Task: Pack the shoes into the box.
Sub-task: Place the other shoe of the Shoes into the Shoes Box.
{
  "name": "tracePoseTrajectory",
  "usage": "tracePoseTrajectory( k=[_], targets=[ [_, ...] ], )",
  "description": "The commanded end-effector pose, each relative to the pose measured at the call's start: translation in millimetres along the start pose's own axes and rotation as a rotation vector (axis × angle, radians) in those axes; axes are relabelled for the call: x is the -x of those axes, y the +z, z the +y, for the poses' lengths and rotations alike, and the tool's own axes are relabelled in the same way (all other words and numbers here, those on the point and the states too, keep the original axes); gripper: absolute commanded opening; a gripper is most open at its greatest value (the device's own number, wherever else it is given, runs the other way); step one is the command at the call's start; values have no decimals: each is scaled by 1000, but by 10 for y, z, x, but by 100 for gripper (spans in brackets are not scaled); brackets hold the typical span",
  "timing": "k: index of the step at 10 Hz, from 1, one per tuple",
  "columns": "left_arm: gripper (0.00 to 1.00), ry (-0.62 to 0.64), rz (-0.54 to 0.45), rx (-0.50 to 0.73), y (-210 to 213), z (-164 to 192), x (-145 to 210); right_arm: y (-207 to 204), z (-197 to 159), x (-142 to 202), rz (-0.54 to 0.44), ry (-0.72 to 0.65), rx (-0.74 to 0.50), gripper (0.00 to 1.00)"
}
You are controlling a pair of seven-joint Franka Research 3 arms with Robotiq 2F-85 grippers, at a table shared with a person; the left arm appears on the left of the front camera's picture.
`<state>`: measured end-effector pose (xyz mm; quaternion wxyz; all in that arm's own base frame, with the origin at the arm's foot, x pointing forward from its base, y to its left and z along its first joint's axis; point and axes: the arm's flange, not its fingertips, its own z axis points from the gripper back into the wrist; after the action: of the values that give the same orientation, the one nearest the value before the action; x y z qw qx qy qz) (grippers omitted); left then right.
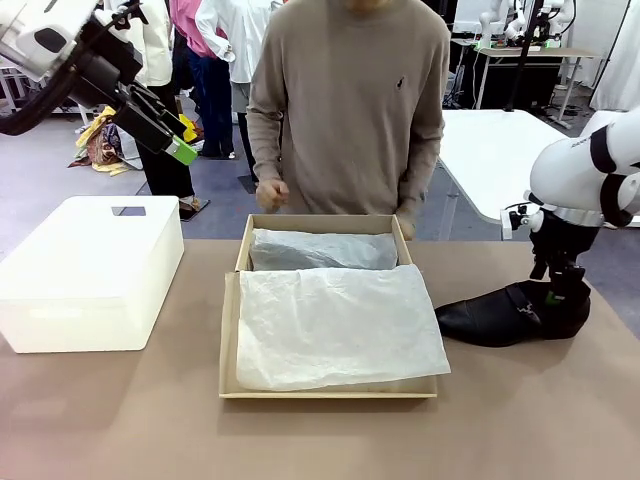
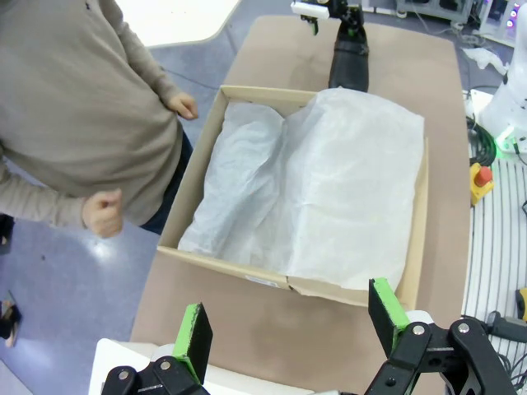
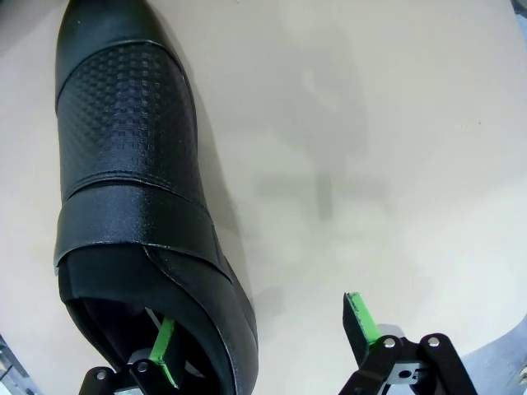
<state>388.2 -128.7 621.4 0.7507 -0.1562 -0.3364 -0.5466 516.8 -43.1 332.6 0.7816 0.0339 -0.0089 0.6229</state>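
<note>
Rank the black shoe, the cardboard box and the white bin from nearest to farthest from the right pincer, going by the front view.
1. Black shoe: at the right pincer, one finger inside its opening, on the robot's right.
2. Cardboard box: middle of the table.
3. White bin: far left side.
</note>
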Motion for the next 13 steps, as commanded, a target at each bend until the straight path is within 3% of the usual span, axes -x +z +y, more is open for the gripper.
tracePoseTrajectory(
  k=[1,2,7,8,13],
  targets=[
    [100,-10,-26,17,0,-7,31,-26,-38,22,-30,24,-14,100],
    [100,-10,-26,17,0,-7,31,-27,-45,20,-31,23,-26,91],
    [100,-10,-26,17,0,-7,31,-29,-44,43,-39,22,-85,8],
    [100,-10,-26,17,0,-7,31,-15,-36,62,-41,24,-97,0],
    [100,-10,-26,17,0,-7,31,86,-22,123,-48,14,-126,0]
  ],
)
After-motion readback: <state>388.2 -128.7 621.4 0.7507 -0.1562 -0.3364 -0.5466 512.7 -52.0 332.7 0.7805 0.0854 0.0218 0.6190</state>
